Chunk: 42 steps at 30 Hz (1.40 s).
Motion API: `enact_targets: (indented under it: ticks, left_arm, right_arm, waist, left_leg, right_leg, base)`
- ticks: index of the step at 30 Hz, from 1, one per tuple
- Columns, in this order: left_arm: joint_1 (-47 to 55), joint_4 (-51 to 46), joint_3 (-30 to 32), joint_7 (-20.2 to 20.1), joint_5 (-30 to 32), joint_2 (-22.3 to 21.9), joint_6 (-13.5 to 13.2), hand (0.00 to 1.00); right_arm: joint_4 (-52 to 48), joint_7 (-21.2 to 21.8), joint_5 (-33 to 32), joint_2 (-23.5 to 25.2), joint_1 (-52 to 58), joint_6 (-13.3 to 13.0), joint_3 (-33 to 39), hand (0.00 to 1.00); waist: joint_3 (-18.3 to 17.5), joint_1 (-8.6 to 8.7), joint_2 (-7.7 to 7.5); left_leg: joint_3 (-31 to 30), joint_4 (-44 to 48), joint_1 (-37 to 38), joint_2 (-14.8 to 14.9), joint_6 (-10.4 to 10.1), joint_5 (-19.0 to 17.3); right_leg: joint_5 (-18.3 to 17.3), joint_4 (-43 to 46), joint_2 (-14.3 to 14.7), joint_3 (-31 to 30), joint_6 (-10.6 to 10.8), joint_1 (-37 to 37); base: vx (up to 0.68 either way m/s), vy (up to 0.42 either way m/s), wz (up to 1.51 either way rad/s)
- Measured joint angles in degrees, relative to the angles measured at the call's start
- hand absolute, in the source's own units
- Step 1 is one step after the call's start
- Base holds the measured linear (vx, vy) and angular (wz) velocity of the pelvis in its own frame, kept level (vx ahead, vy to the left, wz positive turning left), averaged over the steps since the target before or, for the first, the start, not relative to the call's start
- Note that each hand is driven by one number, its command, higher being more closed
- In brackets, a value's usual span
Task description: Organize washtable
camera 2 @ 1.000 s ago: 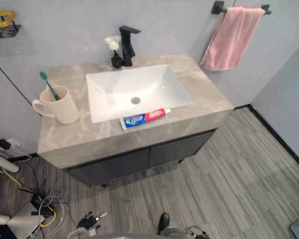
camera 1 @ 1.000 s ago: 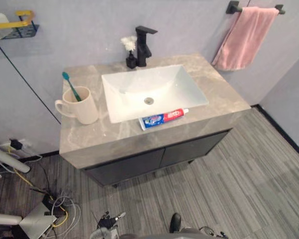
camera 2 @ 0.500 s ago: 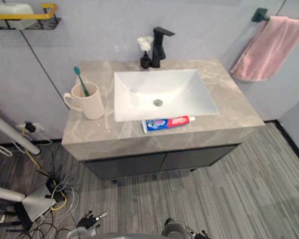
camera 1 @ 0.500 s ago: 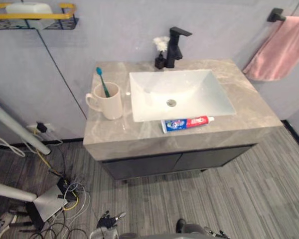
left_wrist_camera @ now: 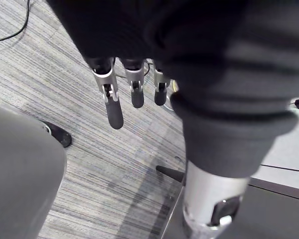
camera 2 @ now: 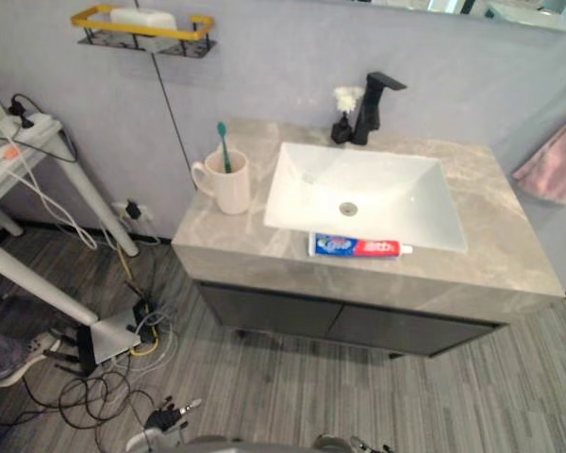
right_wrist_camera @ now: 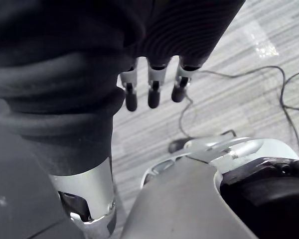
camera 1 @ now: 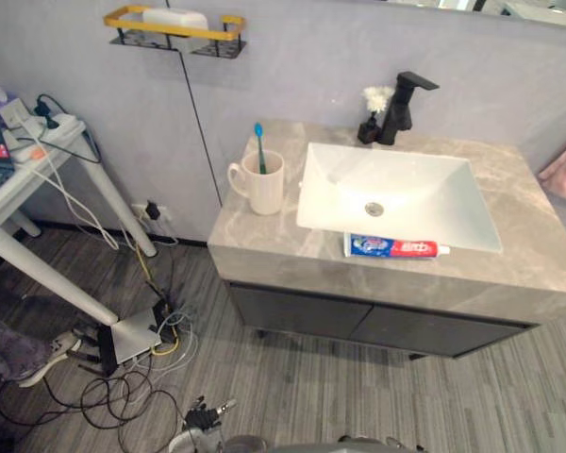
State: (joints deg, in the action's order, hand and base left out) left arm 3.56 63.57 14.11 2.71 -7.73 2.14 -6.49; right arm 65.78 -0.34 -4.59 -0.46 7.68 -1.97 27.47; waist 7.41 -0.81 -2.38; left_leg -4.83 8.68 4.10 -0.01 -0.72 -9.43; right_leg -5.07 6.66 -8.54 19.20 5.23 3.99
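One red-blue toothpaste tube (camera 1: 396, 247) along sink (camera 1: 424, 184) front; print illegible.

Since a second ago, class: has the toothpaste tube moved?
No. The toothpaste tube still lies along the front edge of the basin, in front of the drain; the camera shifted.

The grey marble washtable (camera 1: 255, 238) carries a cream mug (camera 1: 264, 185), a toothpaste tube (camera 1: 394, 247) and a black faucet (camera 1: 402, 102).

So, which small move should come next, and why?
Probably step nearer the washtable and lift the right hand toward the toothpaste tube: it lies flat there before the sink, while that hand and the left hand hang open over the floor, holding nothing.
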Motion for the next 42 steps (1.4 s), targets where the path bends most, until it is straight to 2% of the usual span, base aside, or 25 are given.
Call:
enact_targets:
  ticks: [2,6,9,13,15,20,24,32,35,40,42]
  left_arm:
    - [0.0,0.1,-0.5,-0.1,0.4,0.3,0.1,0.0]
    - [-0.1,0.0,-1.0,0.0,1.7,0.4,0.0,0.0]
    - [0.2,0.1,-1.0,-0.1,1.9,0.6,0.1,0.0]
    - [0.2,0.2,-1.0,-0.1,2.6,0.8,0.5,0.0]
    - [0.2,1.0,-1.3,-0.1,2.9,0.9,0.9,0.0]
    - [0.4,1.3,-2.0,-0.1,2.9,1.6,1.0,0.0]
    - [0.3,1.3,-2.5,0.0,2.8,2.0,1.0,0.0]
    - [0.4,1.7,-1.8,-0.1,0.4,1.3,1.0,0.0]
    - [0.5,1.7,0.2,-0.1,-0.1,0.4,1.0,0.0]
    - [0.7,2.0,0.1,-0.3,-0.1,0.2,1.0,0.0]
    - [0.8,2.7,0.0,-0.9,-0.1,0.5,1.0,0.0]
  right_arm:
    - [0.0,-0.1,-0.1,0.6,0.2,0.0,1.3,0.0]
    - [-0.1,-0.7,-0.1,0.6,0.6,0.0,1.3,0.0]
    - [-0.3,-0.7,-0.1,0.7,0.7,0.1,1.3,0.0]
    - [-1.5,-0.6,-3.0,1.1,1.3,0.1,1.4,0.0]
    - [-1.6,-0.7,-4.5,1.2,1.4,0.0,2.5,0.0]
    - [-1.3,-0.7,-3.4,1.6,1.1,0.2,3.6,0.0]
    - [0.4,-0.7,-0.2,1.3,0.4,0.6,3.5,0.0]
    - [0.8,-0.7,0.1,1.1,0.5,0.7,4.4,0.0]
    - [0.6,-0.7,-1.6,1.3,0.5,0.6,6.0,0.0]
    - [0.9,-0.8,-6.2,1.9,0.5,0.3,8.5,0.0]
    - [0.9,-0.8,-7.0,2.1,0.5,0.2,8.5,0.0]
  waist:
    - [-0.1,0.09,-0.41]
    - [-0.6,0.05,-0.56]
    - [-1.0,0.06,-0.84]
    - [-1.4,0.79,-0.76]
    - [-1.8,1.53,-0.53]
    - [-3.4,1.22,-1.57]
    - [-3.8,0.37,-2.06]
    - [-3.8,0.04,-1.47]
    - [-3.8,0.0,-0.69]
    - [-3.4,0.27,0.08]
    - [-3.2,1.66,0.06]
  left_leg:
    - [0.1,-5.0,1.3,0.1,-0.1,3.4]
    - [0.6,-10.0,1.9,0.5,-0.1,6.1]
    - [3.6,-11.0,2.0,0.6,-0.3,6.0]
    - [6.0,-10.3,1.0,-1.1,1.3,4.9]
    - [5.6,-10.2,1.1,-1.8,1.5,5.0]
    - [5.7,-9.9,1.6,-2.8,1.2,4.8]
    - [5.7,-7.5,1.9,-3.1,0.2,4.1]
    - [3.1,-2.5,2.1,-2.9,0.3,4.1]
    - [3.7,-2.9,2.6,-2.5,0.3,4.2]
    - [6.7,-6.4,5.2,-1.2,0.3,4.1]
    - [7.4,-8.2,5.7,-1.1,0.3,4.1]
  right_leg:
    - [0.1,-1.3,0.2,0.0,0.1,-0.3]
    - [0.4,-3.6,0.6,-0.7,0.5,-0.3]
    - [0.5,-3.6,0.2,-1.7,0.8,-0.8]
    - [-1.0,2.5,-2.1,-5.4,4.0,-4.8]
    - [-0.3,2.9,-2.7,-7.5,3.1,-4.5]
    - [0.7,0.7,-3.5,-8.2,2.1,-2.3]
    - [3.1,-3.0,-3.6,-8.0,1.4,0.9]
    - [3.2,-2.6,-3.4,-3.5,1.3,5.9]
    - [2.3,-1.8,-3.1,-4.0,0.7,5.7]
    - [2.1,-3.2,-1.7,-7.4,0.6,5.6]
    - [1.8,-5.1,-1.4,-8.4,1.1,5.6]
  base:
    - [-0.15,-0.042,0.17]
    - [-0.11,-0.004,0.16]
    - [-0.01,0.049,-0.1]
    - [0.09,0.088,-0.13]
    - [0.2,0.116,0.2]
    - [0.18,0.104,0.25]
    - [0.12,0.051,0.05]
    - [0.07,-0.042,0.32]
    - [0.04,-0.069,0.0]
    - [-0.04,-0.065,-0.39]
    - [-0.15,-0.081,-0.39]
